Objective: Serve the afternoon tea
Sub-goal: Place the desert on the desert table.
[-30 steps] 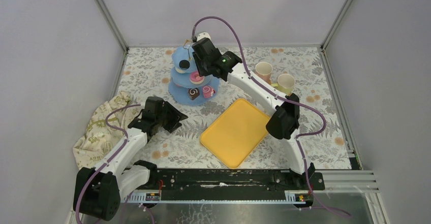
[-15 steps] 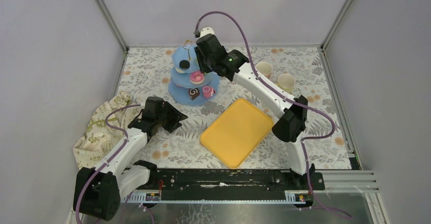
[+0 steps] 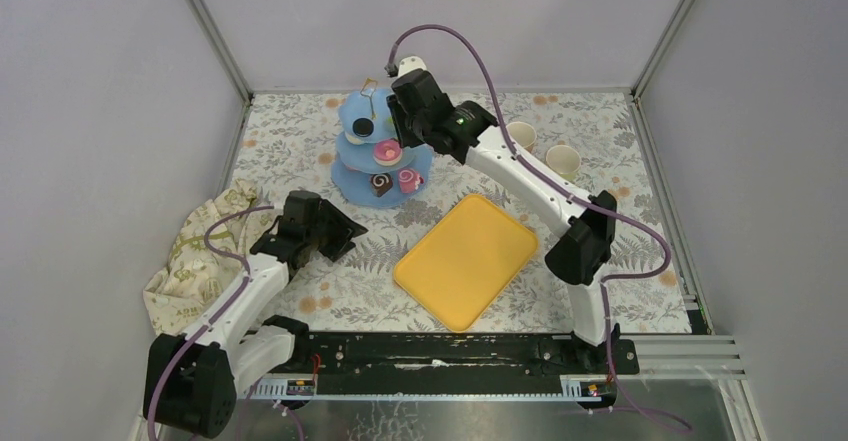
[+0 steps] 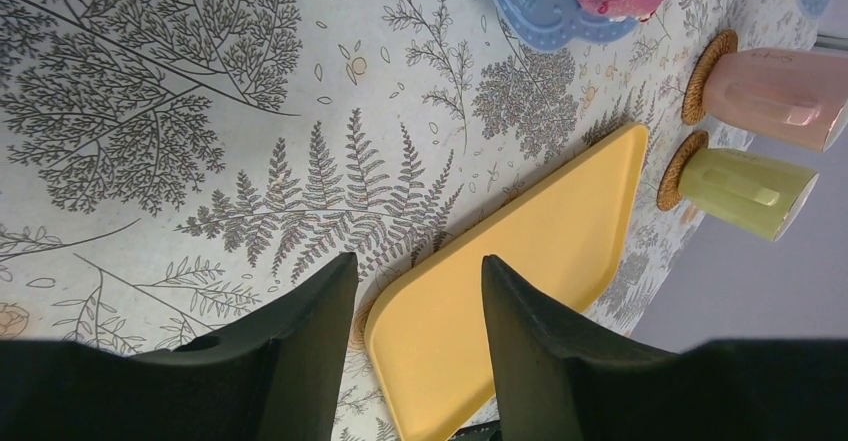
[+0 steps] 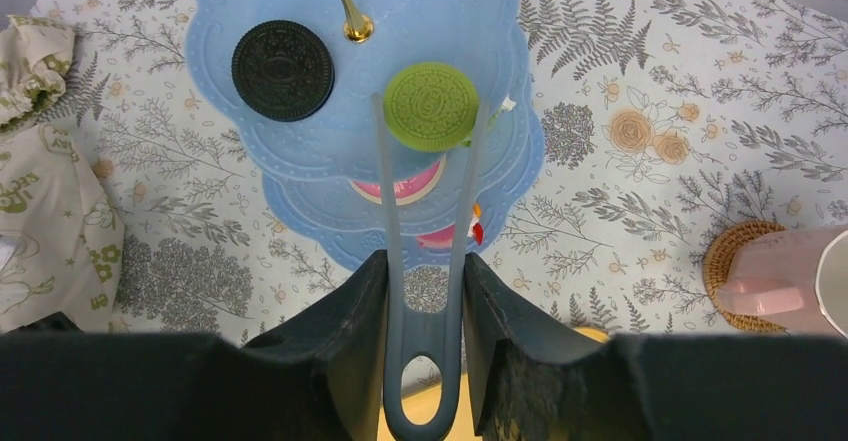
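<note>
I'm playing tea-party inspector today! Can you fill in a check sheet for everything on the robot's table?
Surface: flowery tablecloth, lying flat.
Job's things: blue stand with a black cookie on its top tier. A green cookie lies between open tongs on that tier. The pink mug and green mug sit on woven coasters.
Clutter: bare yellow tray; crumpled cloth at the left edge.
Grippers: right tool shut on the tongs; left tool open, holding nothing.
Cables: purple cable arching over the right arm, fastened to it.
Surroundings: plain grey walls; nothing else seen.
</note>
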Controlling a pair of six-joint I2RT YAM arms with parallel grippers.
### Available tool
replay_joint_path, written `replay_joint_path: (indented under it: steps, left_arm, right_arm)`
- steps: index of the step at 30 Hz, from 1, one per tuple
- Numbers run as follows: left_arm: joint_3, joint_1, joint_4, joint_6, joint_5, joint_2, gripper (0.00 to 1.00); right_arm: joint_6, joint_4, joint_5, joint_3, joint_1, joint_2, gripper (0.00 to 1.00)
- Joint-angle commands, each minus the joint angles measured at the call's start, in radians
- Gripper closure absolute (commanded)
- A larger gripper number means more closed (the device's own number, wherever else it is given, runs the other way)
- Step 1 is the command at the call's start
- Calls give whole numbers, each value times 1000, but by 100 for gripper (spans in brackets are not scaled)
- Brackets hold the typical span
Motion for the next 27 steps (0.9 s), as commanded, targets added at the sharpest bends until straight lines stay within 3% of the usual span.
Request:
replay_joint_path:
  steps: [1,9,19,27]
  left_arm:
    - [44,8,-44,21,-54,-35,44]
    - [71,8,-97,35,-123,-54,44]
    - [36,8,-90,28,-153,-46,44]
    - [61,8,-85,46,-160,-13,44]
  right_arm:
    - [-22,83,-35,-34,-7,-122,64]
    - [-21,157,-60,-187,-1,-249,64]
    - [-41,222,-104,-260,-2,-265,67]
    - [-75,208,-89,-159,-1,-208,68]
